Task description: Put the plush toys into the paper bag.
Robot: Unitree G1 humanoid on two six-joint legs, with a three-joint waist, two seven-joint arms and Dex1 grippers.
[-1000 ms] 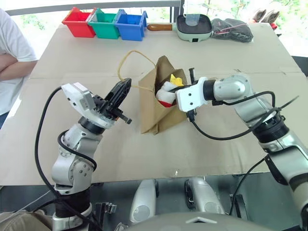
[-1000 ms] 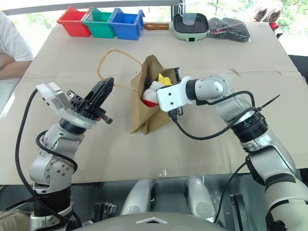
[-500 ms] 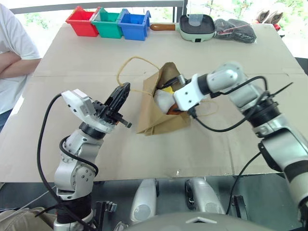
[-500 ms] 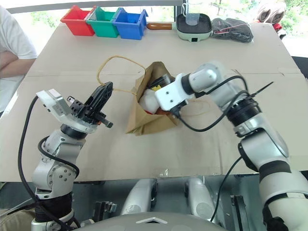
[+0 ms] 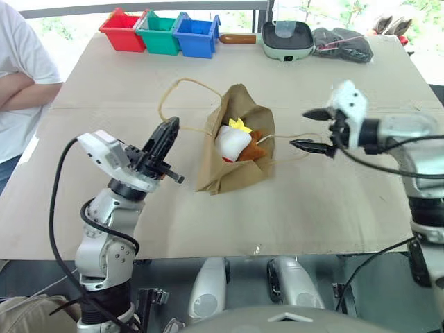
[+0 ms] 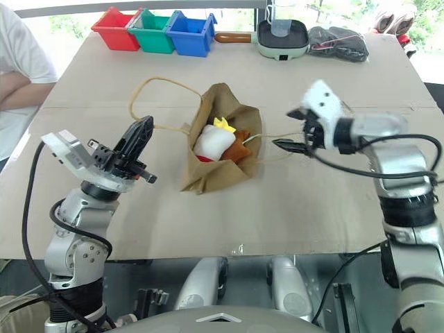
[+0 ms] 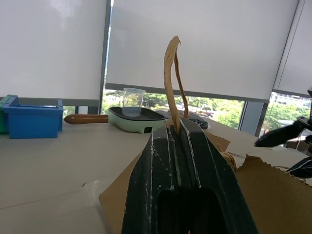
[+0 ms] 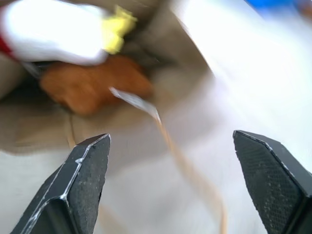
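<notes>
The brown paper bag (image 5: 229, 170) lies on the table with its mouth open toward me. Inside the mouth rest both plush toys: the white one with a yellow tuft (image 5: 231, 141) and the orange-brown one (image 5: 255, 147) beside it. My left gripper (image 5: 169, 130) is shut on one twisted loop handle (image 7: 171, 73), holding it up left of the bag. The right gripper (image 5: 310, 130) hangs open and holds nothing, just right of the bag, above the other handle (image 5: 288, 137). In the right wrist view, both toys (image 8: 53, 31) (image 8: 92, 80) lie beyond its spread fingers (image 8: 87, 175).
Red (image 5: 121, 31), green (image 5: 158, 32) and blue (image 5: 196, 35) bins line the far edge. A green pan (image 5: 284, 38) and a dark cloth bundle (image 5: 340, 43) sit to their right. A person with folded arms (image 5: 21, 83) stands at the table's left side.
My right gripper opened, let go of the white toy inside the bag and drew back to the right. The left gripper kept its hold on the handle.
</notes>
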